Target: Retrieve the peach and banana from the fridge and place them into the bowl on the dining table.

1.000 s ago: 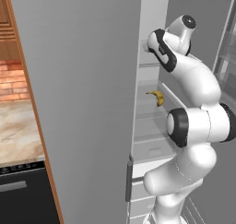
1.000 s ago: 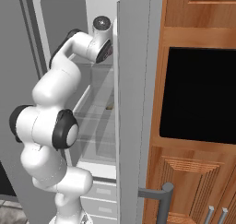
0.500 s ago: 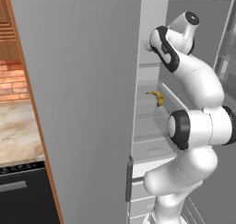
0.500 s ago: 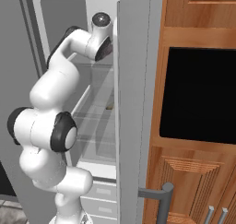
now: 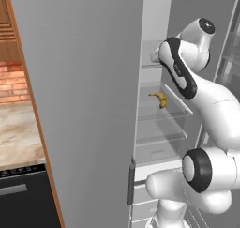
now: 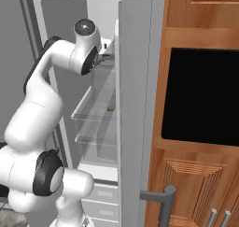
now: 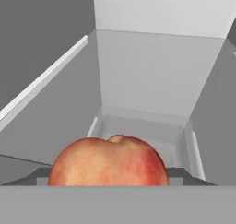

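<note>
The reddish-orange peach [image 7: 109, 161] sits right at the bottom of the hand view, between the dark fingertips [image 7: 40, 174] of my gripper [image 7: 109, 177], which is shut on it. Behind it is the grey back wall of an upper compartment of the fridge [image 5: 93, 91]. My hand reaches into that compartment from the arm's bent wrist [image 5: 178, 65]. The yellow banana [image 5: 160, 98] lies on a glass shelf one level below the hand. The bowl and the dining table are out of view.
Only the right fridge door stands open, close to the wrist. A black oven [image 6: 203, 95] sits in the wooden cabinets to the right. A marbled counter [image 5: 16, 133] lies at the left. White drawers [image 5: 140, 194] are below the shelves.
The wrist and forearm have dropped a little and drawn back from the shelf. The banana has stayed on its shelf.
</note>
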Robot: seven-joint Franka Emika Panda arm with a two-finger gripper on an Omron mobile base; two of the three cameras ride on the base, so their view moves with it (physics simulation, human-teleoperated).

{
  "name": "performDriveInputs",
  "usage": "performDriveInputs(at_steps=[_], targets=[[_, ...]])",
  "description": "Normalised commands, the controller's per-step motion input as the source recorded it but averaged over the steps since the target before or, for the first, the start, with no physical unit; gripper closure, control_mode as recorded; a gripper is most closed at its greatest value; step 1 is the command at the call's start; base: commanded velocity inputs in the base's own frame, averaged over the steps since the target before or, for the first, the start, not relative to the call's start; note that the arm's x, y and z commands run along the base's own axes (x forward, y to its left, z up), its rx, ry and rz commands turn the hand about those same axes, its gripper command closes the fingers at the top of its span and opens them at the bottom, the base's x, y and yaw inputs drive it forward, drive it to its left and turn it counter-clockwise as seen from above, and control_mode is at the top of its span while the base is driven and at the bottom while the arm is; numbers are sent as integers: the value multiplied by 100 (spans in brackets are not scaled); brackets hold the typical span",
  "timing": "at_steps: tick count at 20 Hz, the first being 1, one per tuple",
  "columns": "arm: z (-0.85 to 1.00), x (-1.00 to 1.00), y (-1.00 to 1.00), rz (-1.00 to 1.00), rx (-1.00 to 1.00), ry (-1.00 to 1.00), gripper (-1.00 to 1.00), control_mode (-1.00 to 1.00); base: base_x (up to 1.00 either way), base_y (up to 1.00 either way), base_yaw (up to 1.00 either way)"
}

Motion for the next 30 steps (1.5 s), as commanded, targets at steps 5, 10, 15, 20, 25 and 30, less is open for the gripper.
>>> performDriveInputs(at_steps=[5, 10, 15, 20, 25, 30], targets=[[-49, -100, -1, -4, 0, -8, 100, -100, 0, 0, 0], [-11, -100, -10, -7, 0, -5, 100, -100, 0, 0, 0], [0, -100, -9, -5, 0, -1, 100, -100, 0, 0, 0], [0, -80, -2, -1, 0, 0, 100, 100, -20, 0, 0], [0, 0, 0, 0, 0, 0, 100, 100, -100, 0, -3], [0, 0, 0, 0, 0, 0, 100, 100, -100, 1, -10]])
